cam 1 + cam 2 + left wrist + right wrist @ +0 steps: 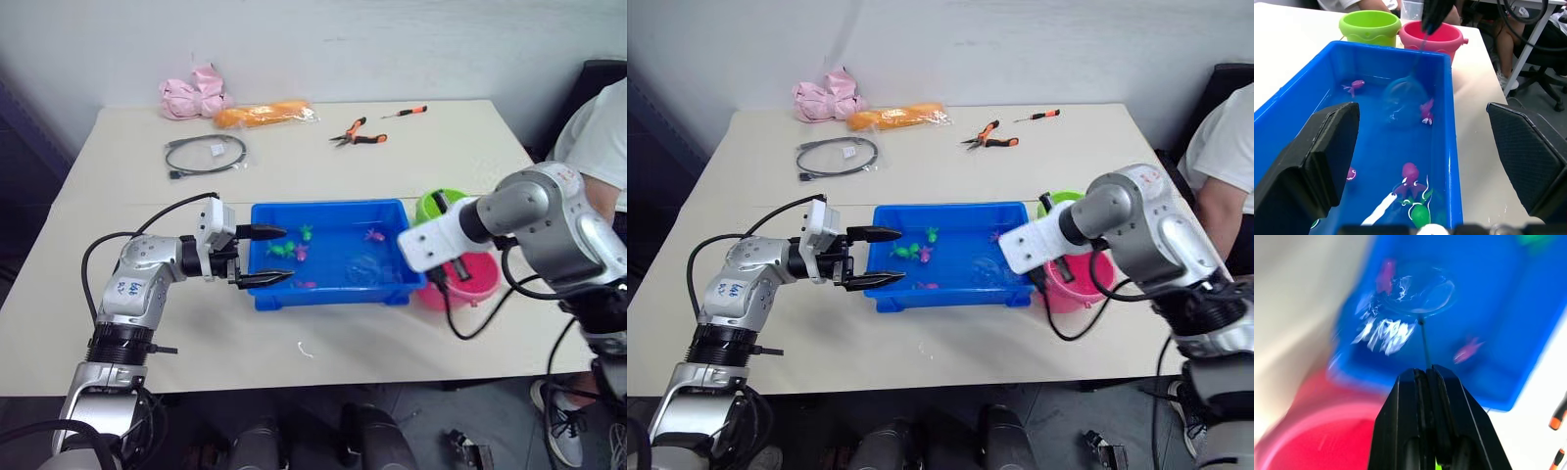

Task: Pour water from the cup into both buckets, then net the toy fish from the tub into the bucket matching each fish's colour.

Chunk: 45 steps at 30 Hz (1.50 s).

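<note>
The blue tub [265,211] holds water and several toy fish, among them a green fish [281,250] and a pink fish [1354,85]. My left gripper [276,257] is open at the tub's left end, and its fingers [1317,161] point to the right above the tub. My right gripper [1425,373] is shut on the thin handle of the net [1400,95], whose hoop is dipped in the water near a pink fish [1426,110]. The green bucket [439,204] and the pink bucket [475,279] stand at the tub's right end. Behind them is the clear cup [1411,10].
At the table's far side lie orange-handled pliers [358,132], a screwdriver [405,113], a coiled black cable [206,155], a pink bag [194,96] and an orange packet [265,115]. A person [598,137] sits at the right edge.
</note>
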### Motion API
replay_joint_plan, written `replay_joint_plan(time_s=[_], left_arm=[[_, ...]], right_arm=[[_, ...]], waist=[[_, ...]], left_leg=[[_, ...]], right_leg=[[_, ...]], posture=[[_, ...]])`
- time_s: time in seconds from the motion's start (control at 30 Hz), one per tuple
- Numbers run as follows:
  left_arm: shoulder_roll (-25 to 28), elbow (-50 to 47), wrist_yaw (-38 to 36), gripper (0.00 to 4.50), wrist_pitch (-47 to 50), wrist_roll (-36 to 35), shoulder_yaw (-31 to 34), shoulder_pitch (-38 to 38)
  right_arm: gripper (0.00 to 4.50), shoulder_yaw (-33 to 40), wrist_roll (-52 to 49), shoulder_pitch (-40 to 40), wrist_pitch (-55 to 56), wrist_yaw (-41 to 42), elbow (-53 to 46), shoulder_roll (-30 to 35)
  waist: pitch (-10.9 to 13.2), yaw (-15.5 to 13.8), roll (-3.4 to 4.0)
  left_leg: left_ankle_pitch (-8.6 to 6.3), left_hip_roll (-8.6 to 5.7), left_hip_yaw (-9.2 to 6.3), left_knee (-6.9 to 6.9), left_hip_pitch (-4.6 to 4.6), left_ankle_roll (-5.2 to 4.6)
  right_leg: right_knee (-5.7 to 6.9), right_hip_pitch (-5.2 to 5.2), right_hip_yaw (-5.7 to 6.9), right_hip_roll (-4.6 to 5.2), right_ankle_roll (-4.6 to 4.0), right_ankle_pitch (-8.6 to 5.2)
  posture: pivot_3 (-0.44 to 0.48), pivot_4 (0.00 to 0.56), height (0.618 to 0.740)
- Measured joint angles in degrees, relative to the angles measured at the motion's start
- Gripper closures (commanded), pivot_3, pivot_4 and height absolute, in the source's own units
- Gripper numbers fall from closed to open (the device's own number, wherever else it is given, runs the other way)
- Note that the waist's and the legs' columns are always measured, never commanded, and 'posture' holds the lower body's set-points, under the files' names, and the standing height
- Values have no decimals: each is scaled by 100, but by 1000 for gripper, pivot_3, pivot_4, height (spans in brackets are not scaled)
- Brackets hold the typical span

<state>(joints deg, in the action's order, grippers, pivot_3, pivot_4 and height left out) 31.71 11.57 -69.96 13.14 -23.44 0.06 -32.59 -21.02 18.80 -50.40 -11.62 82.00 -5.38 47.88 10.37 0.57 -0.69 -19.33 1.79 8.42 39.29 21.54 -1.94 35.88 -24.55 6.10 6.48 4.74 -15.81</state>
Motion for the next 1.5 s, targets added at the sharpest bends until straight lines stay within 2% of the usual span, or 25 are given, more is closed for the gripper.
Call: replay_joint_plan(time_s=[0.27,0.43,0.57,0.83,0.97,1.1,1.4,1.5], left_arm=[[86,-27,45,61,11,-2,114,176],[127,-51,92,61,11,-2,150,210],[357,-82,100,61,55,-2,231,345],[573,-257,138,61,80,-38,399,594],[605,-333,185,61,141,-74,436,690],[698,-479,236,61,198,-103,463,731],[686,-546,393,61,347,-213,626,807],[590,-569,500,61,509,-432,793,695]], right_arm=[[4500,339,7,267,-284,-279,-106,520],[4500,339,-34,618,-407,-281,-281,571],[4500,323,-35,700,-637,-280,-387,555],[4500,101,-85,808,-1149,-424,-360,92],[4500,141,-465,881,-1813,-673,-330,-467],[4500,171,-702,887,-2147,-827,-332,-543],[4500,1090,-1720,1373,-3321,-1038,-943,-328],[4500,1845,-2334,1727,-4024,-1238,-1394,-442]], waist=[[0,-43,0],[0,6,0],[0,61,0],[0,100,1],[0,100,0],[0,92,0],[0,87,0],[0,81,0]], left_leg=[[-2,-10,-1,0,4,-7],[1,-1,2,0,4,0],[1,-1,1,-1,4,1],[1,-2,0,-1,4,0],[1,-1,-1,-1,4,1],[0,-4,-2,-1,4,-1],[0,-3,-4,-1,5,-2],[0,-3,-6,-1,5,-2]], right_leg=[[-3,0,1,5,1,0],[-1,-2,0,-1,0,0],[-1,-3,0,0,0,0],[-1,-3,0,4,0,0],[1,-3,1,4,0,0],[0,-2,1,7,0,0],[0,-2,1,8,0,0],[0,-1,0,11,0,0]], posture=[[0,150,740],[0,150,740],[0,150,740],[0,150,740],[0,150,740],[0,150,740],[0,150,740],[0,150,740]])
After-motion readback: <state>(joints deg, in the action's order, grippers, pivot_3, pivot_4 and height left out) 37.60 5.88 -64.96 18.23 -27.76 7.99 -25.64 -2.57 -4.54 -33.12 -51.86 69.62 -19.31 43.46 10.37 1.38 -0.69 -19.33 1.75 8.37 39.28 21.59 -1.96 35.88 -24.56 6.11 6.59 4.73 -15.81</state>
